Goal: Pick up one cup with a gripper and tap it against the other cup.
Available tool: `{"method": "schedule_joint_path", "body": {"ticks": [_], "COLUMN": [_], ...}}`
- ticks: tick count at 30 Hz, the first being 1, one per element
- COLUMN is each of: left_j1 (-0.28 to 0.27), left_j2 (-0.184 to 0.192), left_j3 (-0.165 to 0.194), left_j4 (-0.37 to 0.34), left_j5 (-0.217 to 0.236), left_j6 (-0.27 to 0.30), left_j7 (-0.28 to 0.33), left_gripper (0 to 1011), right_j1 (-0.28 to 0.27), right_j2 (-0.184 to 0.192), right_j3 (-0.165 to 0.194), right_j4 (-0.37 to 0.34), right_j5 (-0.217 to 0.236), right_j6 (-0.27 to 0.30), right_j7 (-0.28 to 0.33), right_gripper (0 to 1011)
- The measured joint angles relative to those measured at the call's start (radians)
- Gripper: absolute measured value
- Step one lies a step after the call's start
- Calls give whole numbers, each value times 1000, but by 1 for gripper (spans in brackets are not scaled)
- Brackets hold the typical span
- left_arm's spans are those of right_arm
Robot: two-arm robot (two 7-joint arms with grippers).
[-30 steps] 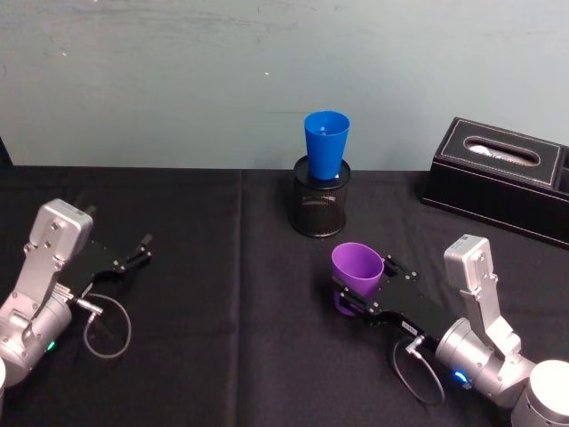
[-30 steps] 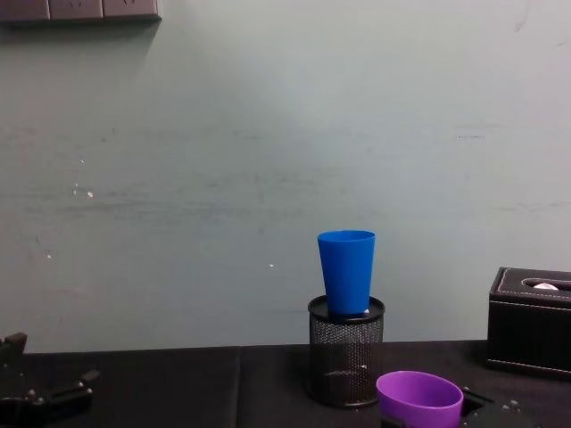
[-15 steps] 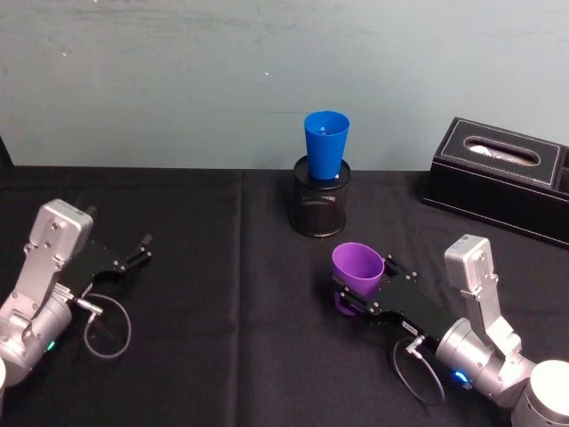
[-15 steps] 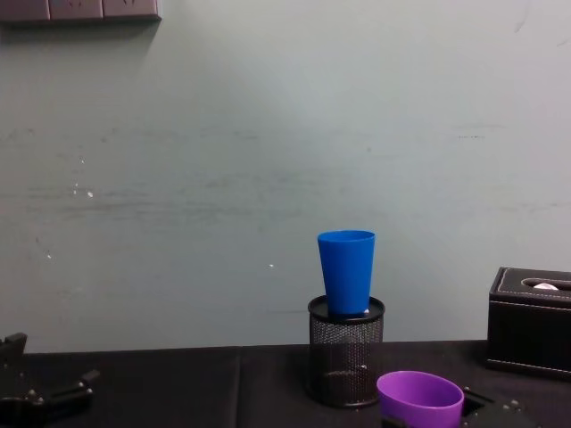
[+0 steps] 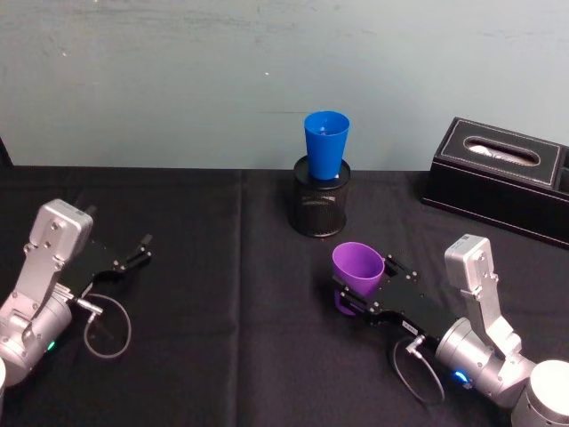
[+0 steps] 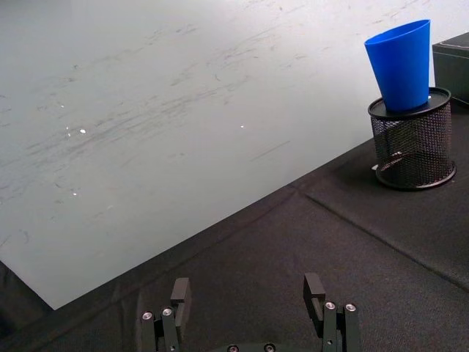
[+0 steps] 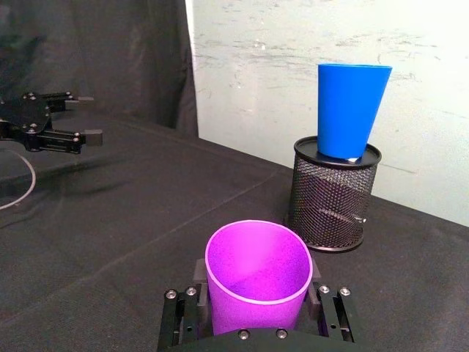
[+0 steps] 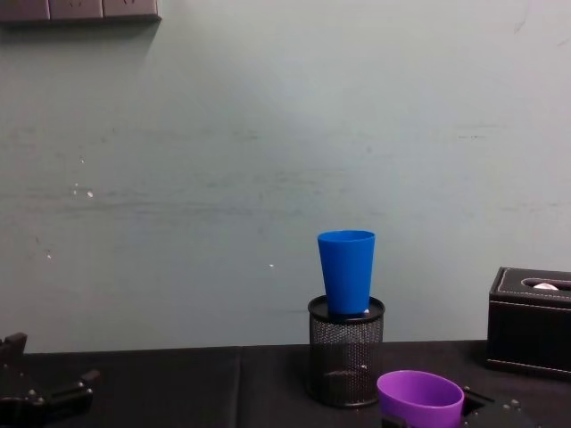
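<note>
Purple plastic marks the cup [image 5: 357, 271] that sits upright, mouth up, between the flat black fingers of the right gripper [image 5: 359, 296], low over the black cloth of the table [image 5: 231, 338] on the robot's right side. From the right wrist camera, the purple cup [image 7: 258, 276] stands with a finger pressed to each side of its wall, so the right gripper [image 7: 258, 312] is clamped on it, the jaws held apart only by the cup's width. In the chest view the purple rim [image 8: 419, 396] shows at the bottom edge, in front of and slightly right of the mesh holder. Beyond it, toward the wall and a little to the left, the blue cup [image 5: 325, 145] rests with its narrow base on the flat, closed top of a black mesh pen holder [image 5: 320, 207], the whole cup rising clear of the holder's rim; the two cups are apart, not touching. Farther right along the back of the table lies a black tissue box [image 5: 503, 176]. On the robot's left, the left gripper [image 5: 138, 250] rests near the cloth, well apart from both cups; the left wrist camera shows its two fingers [image 6: 180, 295] spread with nothing between them, pointing toward the wall, with the blue cup [image 6: 401, 64] well off to the right.
</note>
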Motion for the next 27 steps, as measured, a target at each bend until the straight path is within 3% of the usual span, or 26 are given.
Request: {"method": "schedule_joint_path", "body": {"ticks": [27], "left_j1": [0], "left_j2": [0], "left_j3": [0], "left_j4": [0], "left_j5": [0], "left_j6": [0], "left_j7": [0], "left_gripper": [1011], "right_j1": [0], "right_j2": [0], "right_j3": [0], "right_j4": [0], "right_j5": [0], "right_j6": [0], "right_j7": [0], "right_gripper": [756]}}
